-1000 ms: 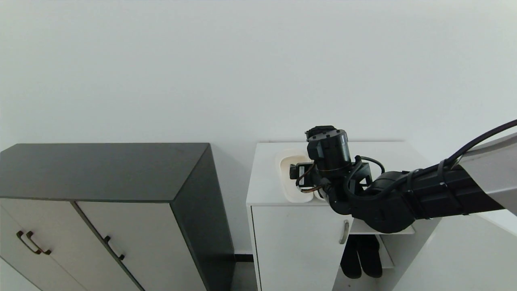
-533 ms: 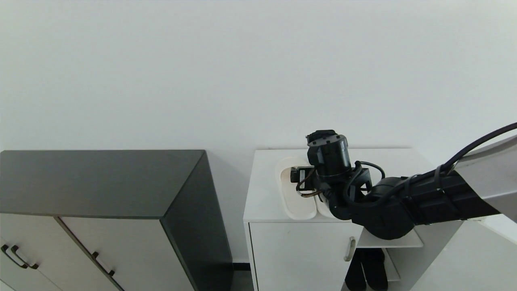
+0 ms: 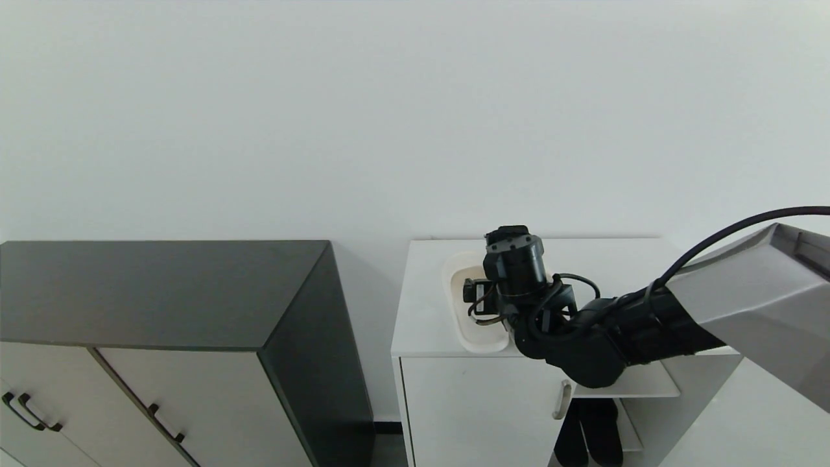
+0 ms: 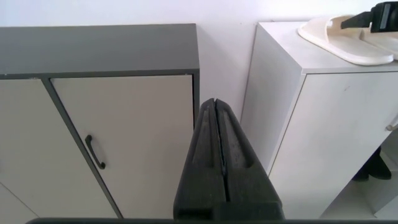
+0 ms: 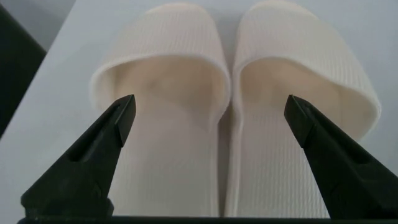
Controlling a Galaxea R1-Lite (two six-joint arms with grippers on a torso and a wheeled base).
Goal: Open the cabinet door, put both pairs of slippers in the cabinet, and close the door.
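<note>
From the head view, the right gripper (image 3: 478,303) hangs over the cream slippers (image 3: 462,311) on top of the white cabinet (image 3: 428,292), and its own wrist masks its fingers. The black slippers (image 3: 587,431) stand low inside the cabinet, cut off at the frame's edge. On the left wrist view, I see the left gripper (image 4: 219,149) pressed fully together and empty, in front of the dark cabinet (image 4: 99,46). On the right wrist view, the fingers (image 5: 118,121) are spread wide, straddling the cream pair and holding nothing.
</note>
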